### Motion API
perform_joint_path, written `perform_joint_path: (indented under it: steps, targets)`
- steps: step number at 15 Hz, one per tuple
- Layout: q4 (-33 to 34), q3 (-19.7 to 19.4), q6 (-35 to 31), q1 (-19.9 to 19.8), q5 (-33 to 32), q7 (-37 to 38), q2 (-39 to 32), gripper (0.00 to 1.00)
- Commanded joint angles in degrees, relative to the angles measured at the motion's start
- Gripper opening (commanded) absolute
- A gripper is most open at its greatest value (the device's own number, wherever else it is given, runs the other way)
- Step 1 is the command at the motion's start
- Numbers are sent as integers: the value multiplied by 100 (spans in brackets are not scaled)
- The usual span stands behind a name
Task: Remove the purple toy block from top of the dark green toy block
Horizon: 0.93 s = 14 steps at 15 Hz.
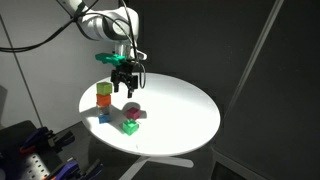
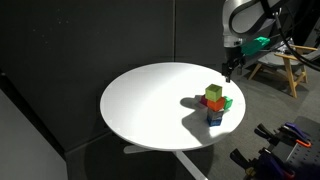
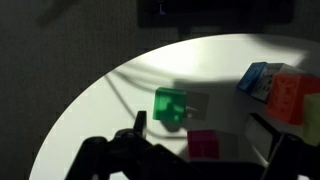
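Observation:
The purple toy block (image 1: 133,111) lies on the white round table (image 1: 180,110), beside the dark green toy block (image 1: 130,126), not on top of it. In the wrist view the purple block (image 3: 205,146) sits between my fingers and the green block (image 3: 170,107) lies just beyond it, apart from it. My gripper (image 1: 124,90) hovers above the purple block, open and empty; it also shows in the wrist view (image 3: 200,128) and in an exterior view (image 2: 228,72). In that exterior view both blocks show beside the stack.
A stack of a yellow-green cube (image 1: 104,89) on an orange cube (image 1: 104,100) on a blue cube (image 1: 105,114) stands close to the two blocks near the table edge (image 2: 213,105). A wooden armchair (image 2: 285,65) stands beyond the table.

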State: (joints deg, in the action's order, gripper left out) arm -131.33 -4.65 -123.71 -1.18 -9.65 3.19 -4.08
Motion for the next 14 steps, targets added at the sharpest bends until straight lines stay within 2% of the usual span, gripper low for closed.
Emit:
perform_joint_path:
  steps: [1, 6, 8, 14]
  targets:
    - [-384, 50, 5, -57, -92, 53, 565, 100]
    - [-583, 50, 109, -97, -90, -33, 943, 100]
    - [-441, 75, 32, -81, 6, -9, 700, 100]
    - [-499, 74, 50, -97, 7, -12, 787, 100]
